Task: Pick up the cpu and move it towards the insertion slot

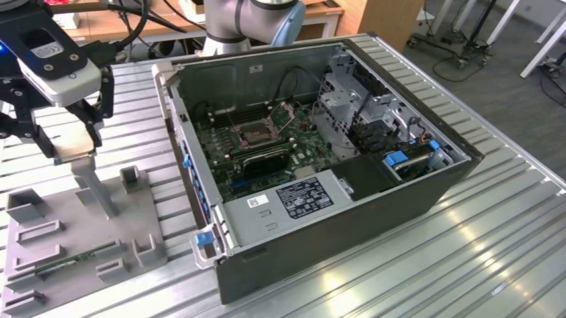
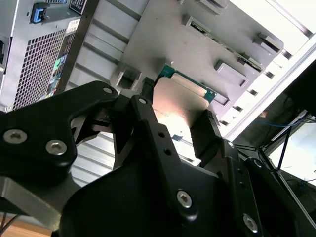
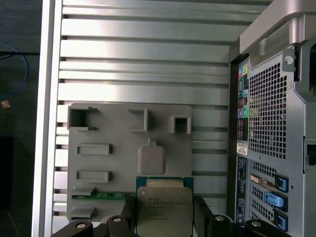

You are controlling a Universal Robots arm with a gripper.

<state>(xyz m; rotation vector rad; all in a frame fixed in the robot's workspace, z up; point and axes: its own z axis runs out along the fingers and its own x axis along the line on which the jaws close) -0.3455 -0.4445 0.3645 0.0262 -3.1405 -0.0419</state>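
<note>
Held the cpu [image 1: 75, 140] clamped by two edges in the gripper [image 1: 73, 150], above the grey tray [image 1: 79, 228] at the upper part of the exterior view's left. Saw a memory stick [image 1: 75, 260] lying on that tray. Found the insertion slot [image 1: 256, 132] well apart, inside the open computer case [image 1: 425, 192] near that view's centre.

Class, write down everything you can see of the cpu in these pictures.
The cpu is a small flat square chip with a pale silvery metal top that carries faint print and is edged by a thin green rim. In both wrist views it is clamped in the dark gripper, which presses on two opposite edges. In the exterior view it hangs clear above the grey holder tray, outside the open computer case and to the exterior view's left of it.
</note>
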